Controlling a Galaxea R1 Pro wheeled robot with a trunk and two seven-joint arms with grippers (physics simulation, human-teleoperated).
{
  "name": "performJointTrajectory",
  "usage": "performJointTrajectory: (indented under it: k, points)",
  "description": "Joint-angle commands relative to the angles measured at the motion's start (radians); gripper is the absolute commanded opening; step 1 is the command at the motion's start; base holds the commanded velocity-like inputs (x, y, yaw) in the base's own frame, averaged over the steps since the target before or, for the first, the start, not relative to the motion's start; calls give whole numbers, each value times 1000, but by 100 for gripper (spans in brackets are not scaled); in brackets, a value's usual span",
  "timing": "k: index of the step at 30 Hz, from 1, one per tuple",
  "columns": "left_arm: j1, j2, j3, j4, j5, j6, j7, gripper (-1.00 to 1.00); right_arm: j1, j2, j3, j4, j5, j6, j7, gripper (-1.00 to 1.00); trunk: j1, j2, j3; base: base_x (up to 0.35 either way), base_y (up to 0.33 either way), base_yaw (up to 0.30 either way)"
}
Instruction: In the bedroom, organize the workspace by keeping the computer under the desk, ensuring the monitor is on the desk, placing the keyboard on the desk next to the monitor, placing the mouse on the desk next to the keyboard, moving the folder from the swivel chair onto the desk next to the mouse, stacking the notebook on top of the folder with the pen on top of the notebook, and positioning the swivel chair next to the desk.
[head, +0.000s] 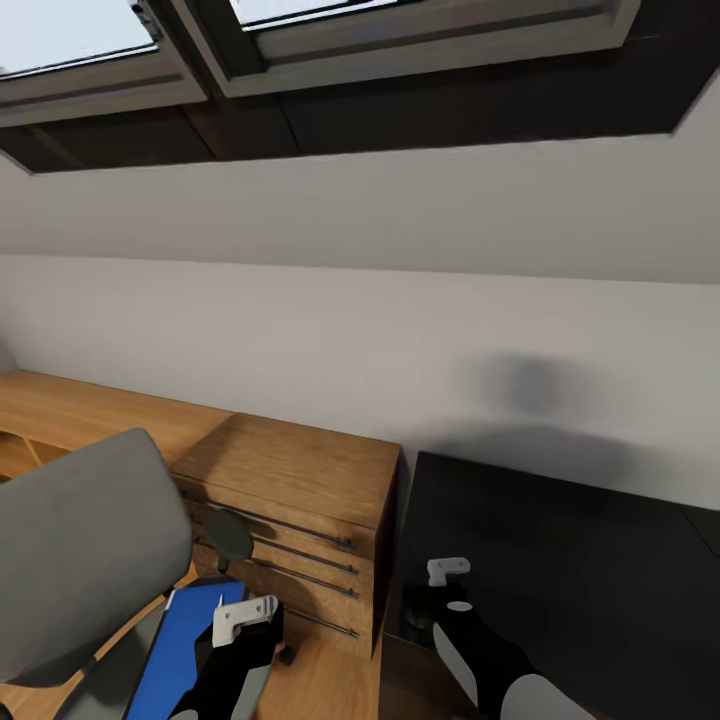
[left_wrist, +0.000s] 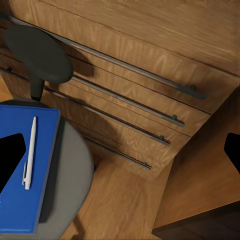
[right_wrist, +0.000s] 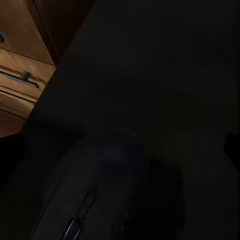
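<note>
Hovering w/ left gripper (head: 243, 622) spread wide over the swivel chair (head: 80, 560), where blue folder (left_wrist: 22, 170) lies w/ pen (left_wrist: 29, 152) on top; next: descend, pinch folder edge; right gripper (head: 450, 590) state unclear.

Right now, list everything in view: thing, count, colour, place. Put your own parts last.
swivel chair: one, grey, lower left of the head view, in front of the drawer unit.
folder: one, blue, lying on the chair seat.
pen: one, white, on top of the folder.
drawer unit: one, wood with dark bar handles, beside the chair.
wooden desk: one, brown, along the wall at left.
dark surface: one, black, right of the drawer unit.
mouse: one, black, on the dark surface in the right wrist view.
skylight windows: two, dark frames, in the sloped ceiling.
left pincer: one, black fingers, over the folder; looks open.
right pincer: one, black, over the dark surface; state unclear.
</note>
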Motion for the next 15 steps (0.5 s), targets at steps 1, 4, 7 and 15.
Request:
performJointTrajectory:
  k: [1, 4, 7, 15]
  points:
    - [0, 1, -2, -2, 8, 3, 8, 100, -1, -1, 9, -6, -10, -11, -10, 100, -4, 6, 2, 0, 0, 0]
    - [0, 1, -2, -2, 8, 3, 8, 100, 0, -1, 9, -58, -10, -43, -33, 100, -15, 27, 11, 0, 0, 0]
    - [0, 1, -2, -2, 8, 3, 8, 100, 3, -1, 13, -137, -11, -50, -90, 100, -27, 48, 21, 0, 0, 0]
    - [0, 1, -1, -2, 9, 3, 18, 100, 47, -2, 69, -321, -16, 19, -207, 100, -57, 104, 46, 0, 0, 0]
